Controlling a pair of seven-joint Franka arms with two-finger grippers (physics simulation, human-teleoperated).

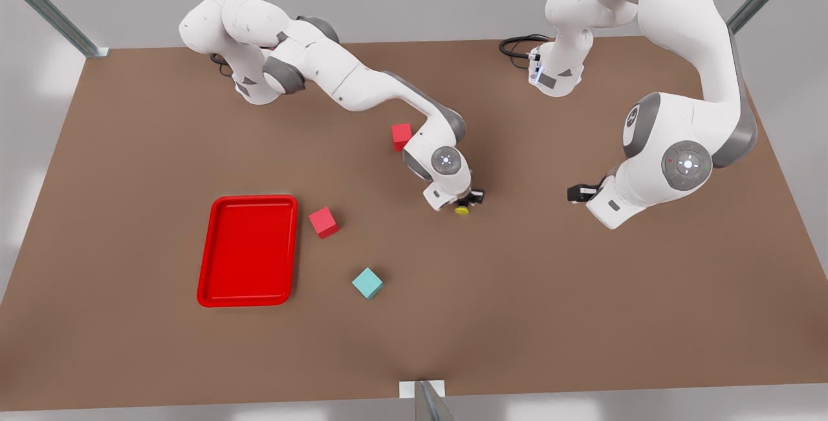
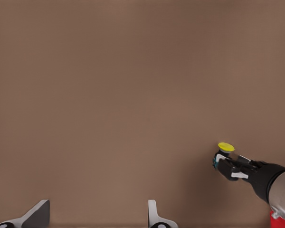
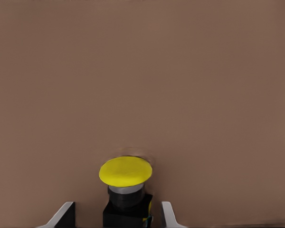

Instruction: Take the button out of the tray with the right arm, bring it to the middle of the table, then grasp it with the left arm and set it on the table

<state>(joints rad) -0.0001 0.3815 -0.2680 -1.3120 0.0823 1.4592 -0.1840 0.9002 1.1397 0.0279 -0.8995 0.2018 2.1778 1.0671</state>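
Front view: right gripper [image 1: 467, 201] at centre frame has its fingers open around the button [image 1: 462, 210] on the table [image 1: 582, 317], arm bent low; left gripper [image 1: 577, 193] waits right of it. Left wrist view: fingertips [image 2: 38, 213] spread apart. Right wrist view: yellow cap between the fingers.

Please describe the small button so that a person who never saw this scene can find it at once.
On the brown table, look near the middle, under the right gripper. Its fingers are open around the tiny button, with round yellow cap and black collar. The red and teal cubes nearby are bigger and square.
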